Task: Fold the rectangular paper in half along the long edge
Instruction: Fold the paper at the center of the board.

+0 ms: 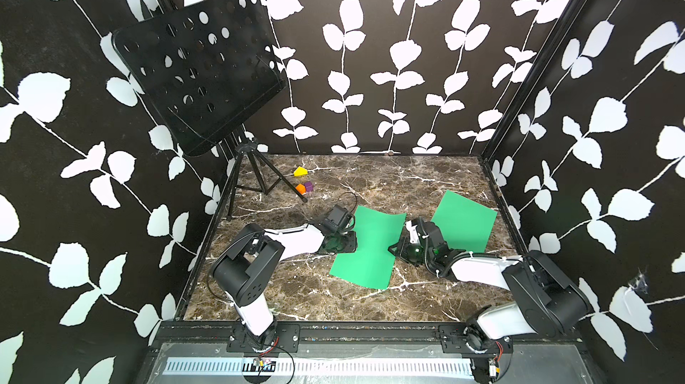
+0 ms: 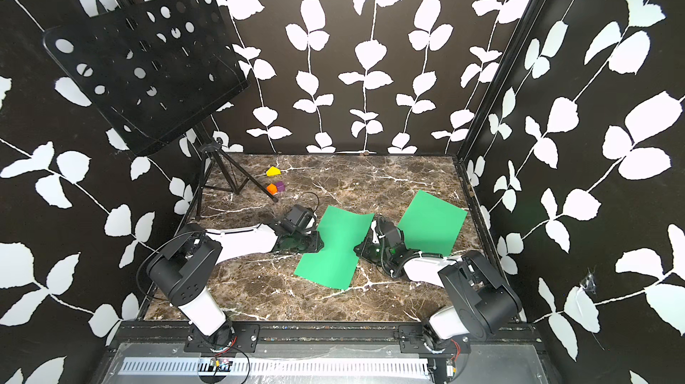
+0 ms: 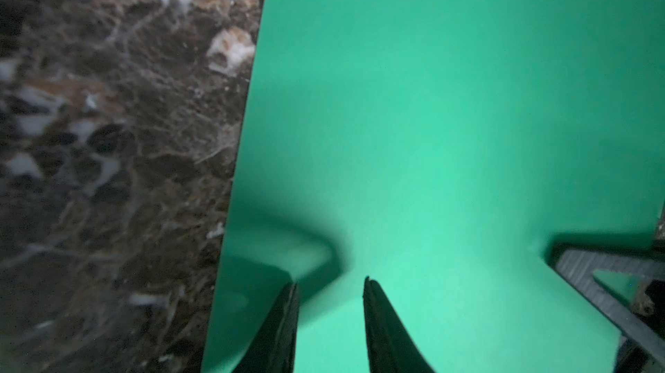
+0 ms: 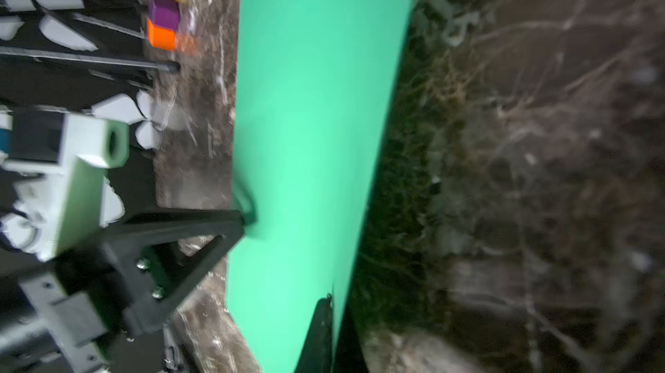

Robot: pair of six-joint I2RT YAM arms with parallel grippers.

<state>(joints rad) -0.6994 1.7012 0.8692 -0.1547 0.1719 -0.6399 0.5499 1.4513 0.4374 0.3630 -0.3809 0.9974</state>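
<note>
Green paper (image 1: 370, 248): lies on the marble tabletop (image 1: 296, 297), to the robot's right of the music stand (image 1: 200, 67) and nearer the arm bases than it. Its long edges look drawn inward at mid-length, and its far end bows upward.
Second green sheet (image 1: 463, 221): lies flat, farther right from the music stand, with nothing touching it.
Right gripper (image 4: 331, 299): closed, pinching the paper's long edge on the side away from the music stand.
Left gripper (image 3: 331, 281): at the long edge nearer the music stand, jaws partly apart over the sheet, nothing seen clamped.
Handling: probably light, thin and limp. It should slide easily on the marble, buckle under a sideways push, and keep any stray crease.
Hold: best pinched at a long edge, so that edge can be carried over to meet the opposite one.
</note>
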